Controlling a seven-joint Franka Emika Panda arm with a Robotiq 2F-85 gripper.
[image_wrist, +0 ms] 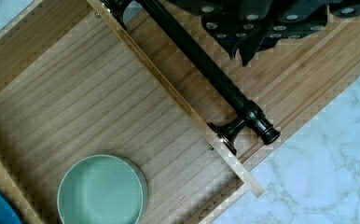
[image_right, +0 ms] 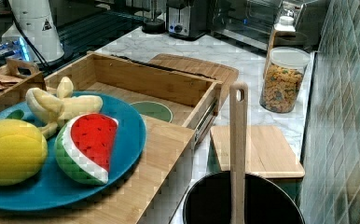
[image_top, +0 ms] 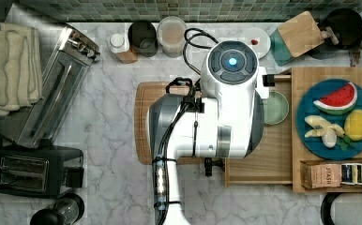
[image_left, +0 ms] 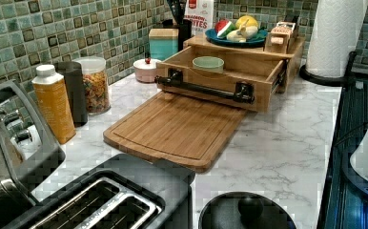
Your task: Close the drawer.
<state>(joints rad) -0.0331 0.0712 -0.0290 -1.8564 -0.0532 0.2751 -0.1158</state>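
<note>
- Cutting board (image_left: pixel 175 129): flat on marble counter (image_left: pixel 277 143), nearest in the left view.
- Drawer (image_left: pixel 230 64): pulled open over board's far end, bar handle (image_left: pixel 206 86) facing forward, green bowl (image_left: pixel 208 64) inside.
- Gripper (image_wrist: pixel 250 28): above handle; finger state cannot be told.
- Fruit plate (image_left: pixel 234 39): on cabinet top, farthest.

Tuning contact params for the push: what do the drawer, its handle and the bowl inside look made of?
Drawer: light wood, likely bamboo, matte; visible straight grain. Handle: black bar on black mounts, probably metal; smooth with faint sheen. Bowl: pale green, smooth; ceramic or plastic, can't tell which.
</note>
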